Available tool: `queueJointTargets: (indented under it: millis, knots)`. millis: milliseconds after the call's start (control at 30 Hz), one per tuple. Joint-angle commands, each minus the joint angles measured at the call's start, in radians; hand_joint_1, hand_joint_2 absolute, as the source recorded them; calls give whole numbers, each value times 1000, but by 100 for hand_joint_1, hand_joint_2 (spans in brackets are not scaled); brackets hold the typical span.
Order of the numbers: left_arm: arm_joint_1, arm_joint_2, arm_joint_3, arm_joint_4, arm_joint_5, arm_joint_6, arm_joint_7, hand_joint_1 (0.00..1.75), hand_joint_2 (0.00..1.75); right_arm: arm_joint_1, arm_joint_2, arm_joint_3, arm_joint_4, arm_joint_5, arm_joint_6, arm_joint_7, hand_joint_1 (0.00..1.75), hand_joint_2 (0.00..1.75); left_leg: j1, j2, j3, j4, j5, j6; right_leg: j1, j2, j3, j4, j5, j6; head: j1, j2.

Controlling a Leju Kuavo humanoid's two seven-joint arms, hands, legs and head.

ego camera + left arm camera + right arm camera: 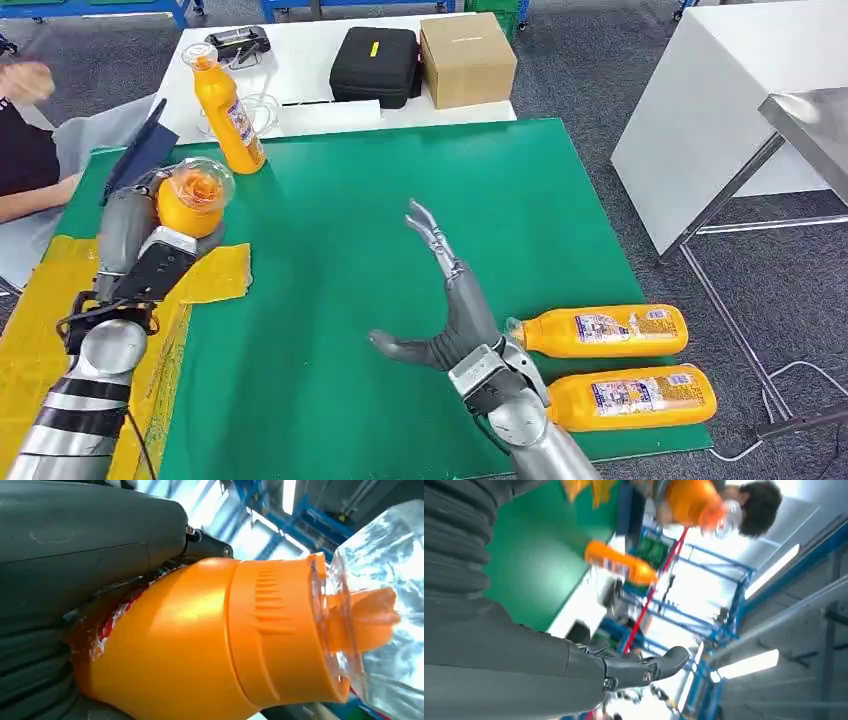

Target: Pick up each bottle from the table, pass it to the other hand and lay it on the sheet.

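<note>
Four orange bottles sit in my view over the green table (350, 330), with a yellow sheet (40, 330) along its left edge. Two bottles (605, 331) lie side by side at the near right corner, and one standing bottle (228, 110) is at the far left. My right hand (440, 300) hangs over the middle, fingers spread, holding nothing. My left hand (150, 245) grips the fourth bottle (192, 200), cap up, above the sheet's edge.
</note>
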Motion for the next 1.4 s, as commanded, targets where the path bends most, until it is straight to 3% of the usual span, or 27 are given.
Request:
queueJointTargets:
  millis: [33, 233, 400, 567, 767, 800, 833, 1400]
  knots:
    - [-34, 172, 66, 210, -267, -18, 15, 175, 175, 2, -103, -90, -78, -44, 50, 77, 0, 175, 2, 1, 4, 0, -1, -1, 2, 2, 3, 0, 0, -2, 0, 0]
    - [35, 196, 59, 328, -350, -18, -21, 175, 175, 9, -118, -167, -70, -126, 102, 89, 0, 175, 0, 1, 7, -2, -1, 0, 1, 2, 6, -2, 0, -1, 0, 0]
    - [61, 153, 41, 422, -357, -47, -33, 175, 175, -6, -114, -166, -48, -121, 119, 105, 0, 175, 1, -1, 6, -2, -1, 0, 1, 0, 6, -2, -1, -2, 0, 0]
    - [87, 68, 39, 510, -305, -45, -79, 175, 175, -21, -103, -163, -2, -118, 129, 114, 0, 175, 0, -1, 5, -3, 0, 0, -1, 0, 5, -3, 0, -1, 0, 0]
    - [68, 28, 28, 590, -305, -9, -72, 175, 175, -33, -98, -160, 18, -121, 136, 114, 0, 175, 0, -2, 4, -1, 0, 0, 0, -1, 4, -2, 0, -1, 0, 0]
    - [61, 23, 29, 603, -308, 7, -77, 37, 175, -33, -98, -160, 20, -121, 136, 115, 0, 175, 0, -1, 3, -1, 0, 0, 0, -1, 4, -2, 0, -1, 0, 0]
    - [60, 20, 31, 606, -308, 19, -74, 0, 175, -33, -98, -160, 22, -122, 137, 115, 0, 175, 0, -2, 3, -1, 0, 0, -1, -1, 4, -2, 0, -1, 0, 0]
    - [74, -19, 122, 513, -151, -17, -135, 0, 175, -27, -95, -163, 39, -121, 135, 115, 0, 175, 1, -2, 3, 0, -1, 0, 0, -1, 4, -1, 0, -1, 0, 0]
